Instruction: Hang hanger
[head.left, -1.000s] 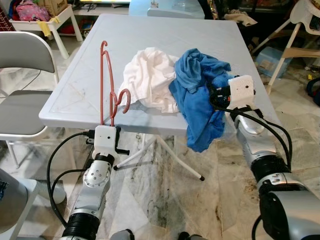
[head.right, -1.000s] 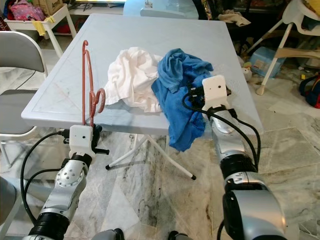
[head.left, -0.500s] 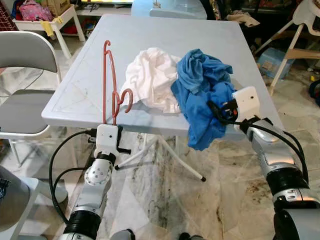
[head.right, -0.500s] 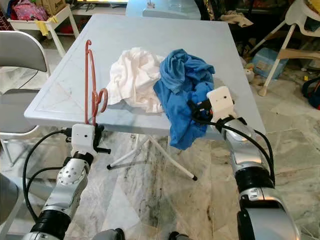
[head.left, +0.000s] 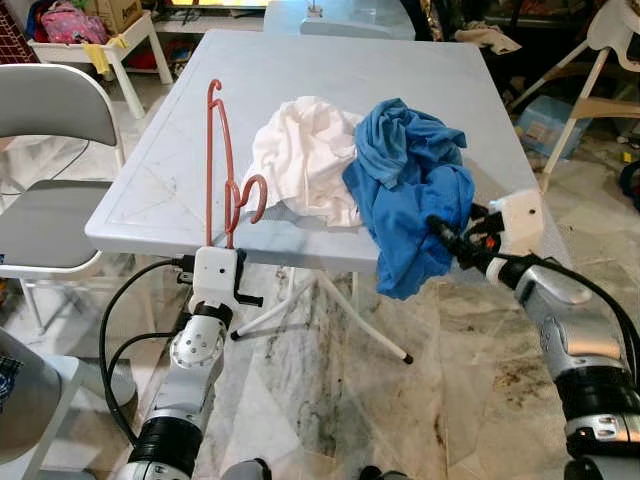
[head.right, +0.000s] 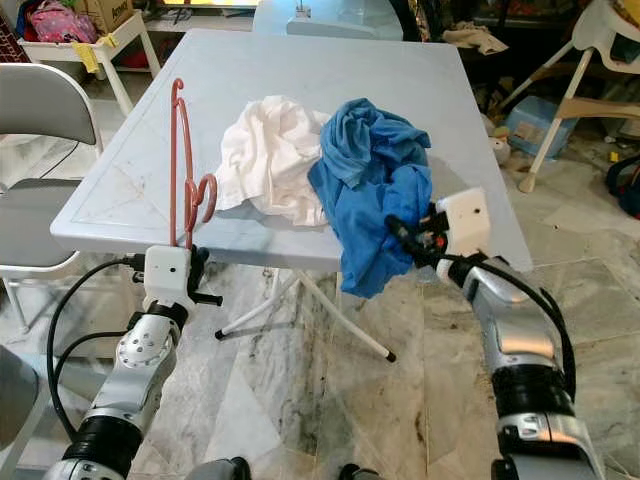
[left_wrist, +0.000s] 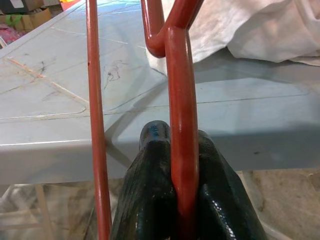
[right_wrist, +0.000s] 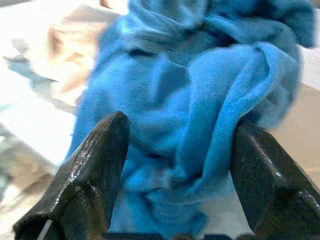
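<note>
A red hanger (head.left: 222, 165) stands upright at the table's front left edge, and my left gripper (left_wrist: 175, 137) is shut on its lower bar. Its hook (head.left: 250, 195) curls just above the gripper. On the grey table (head.left: 300, 60) a white cloth (head.left: 300, 155) lies next to a blue cloth (head.left: 405, 190) that droops over the front edge. My right gripper (head.left: 443, 236) is open and points at the hanging part of the blue cloth from the right. In the right wrist view its fingers (right_wrist: 95, 165) are spread wide, with the blue cloth (right_wrist: 200, 95) just ahead of them.
A grey folding chair (head.left: 50, 150) stands left of the table. The table's white legs (head.left: 330, 305) cross beneath it over a marble floor. A small white table (head.left: 110, 40) with bags is at the back left, and a white chair frame (head.left: 580, 100) at the back right.
My right arm has drawn back from the blue cloth toward the right, and its gripper now points at the cloth's hanging edge. The left gripper and hanger have stayed put.
</note>
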